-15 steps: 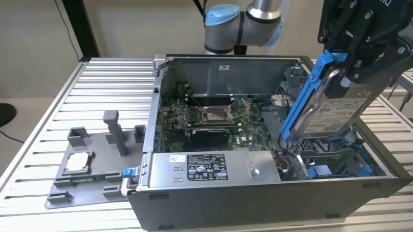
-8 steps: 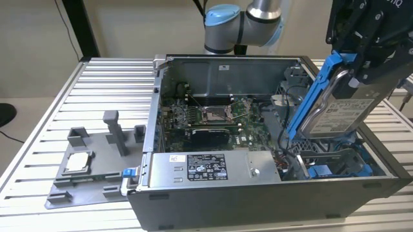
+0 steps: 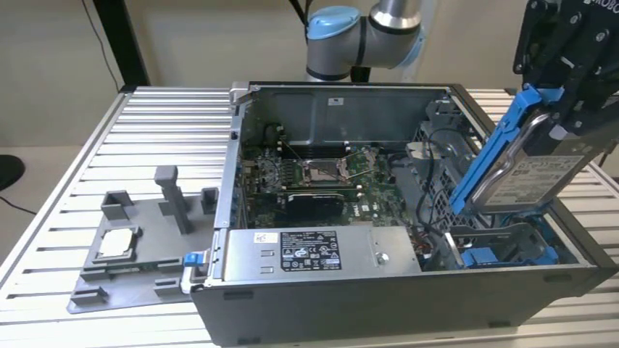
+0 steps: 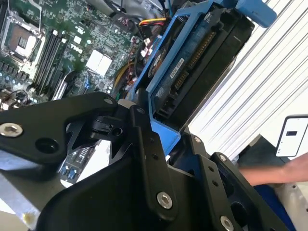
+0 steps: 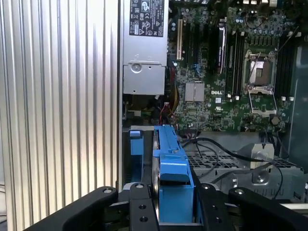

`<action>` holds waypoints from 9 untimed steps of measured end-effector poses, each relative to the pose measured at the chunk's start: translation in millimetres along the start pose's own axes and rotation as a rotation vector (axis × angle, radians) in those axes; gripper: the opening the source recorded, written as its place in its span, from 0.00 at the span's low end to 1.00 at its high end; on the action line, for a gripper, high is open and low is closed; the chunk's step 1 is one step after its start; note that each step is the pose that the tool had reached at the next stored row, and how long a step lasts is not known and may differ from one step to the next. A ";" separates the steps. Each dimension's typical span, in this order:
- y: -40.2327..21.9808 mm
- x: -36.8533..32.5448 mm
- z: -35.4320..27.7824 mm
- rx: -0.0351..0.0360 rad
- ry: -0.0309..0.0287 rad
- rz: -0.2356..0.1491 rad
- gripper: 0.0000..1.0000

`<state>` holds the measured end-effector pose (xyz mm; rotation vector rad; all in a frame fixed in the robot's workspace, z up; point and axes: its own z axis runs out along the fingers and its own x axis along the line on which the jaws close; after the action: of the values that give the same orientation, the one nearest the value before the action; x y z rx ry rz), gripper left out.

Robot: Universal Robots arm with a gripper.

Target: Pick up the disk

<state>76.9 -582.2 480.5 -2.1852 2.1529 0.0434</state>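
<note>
Open computer case (image 3: 387,290) is seen on the ribbed table (image 3: 145,130). The disk (image 3: 527,163) in its blue frame is held tilted, lifted above the case's drive bay at the exterior view's right, edges clear of the walls. Gripper (image 5: 174,204) is clamped on the disk.

One disk (image 3: 530,170) in its blue frame hangs in one gripper (image 3: 570,109) over one open computer case (image 3: 387,304). One grey fixture tray (image 3: 126,283) lies beside it, holding one small silver chip (image 3: 117,244). One long grey box (image 3: 320,251) sits inside the case.
</note>
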 end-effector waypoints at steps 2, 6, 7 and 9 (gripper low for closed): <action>-6.2 0.6 1.2 -0.0001 -0.0002 0.000 0.00; -17.0 5.6 3.7 -0.0001 -0.0001 0.000 0.00; -18.0 7.4 4.4 -0.0001 -0.0001 0.000 0.00; -19.2 11.2 5.9 0.0000 -0.0003 0.000 0.00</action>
<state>96.5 -592.6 474.4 -2.1852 2.1527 0.0438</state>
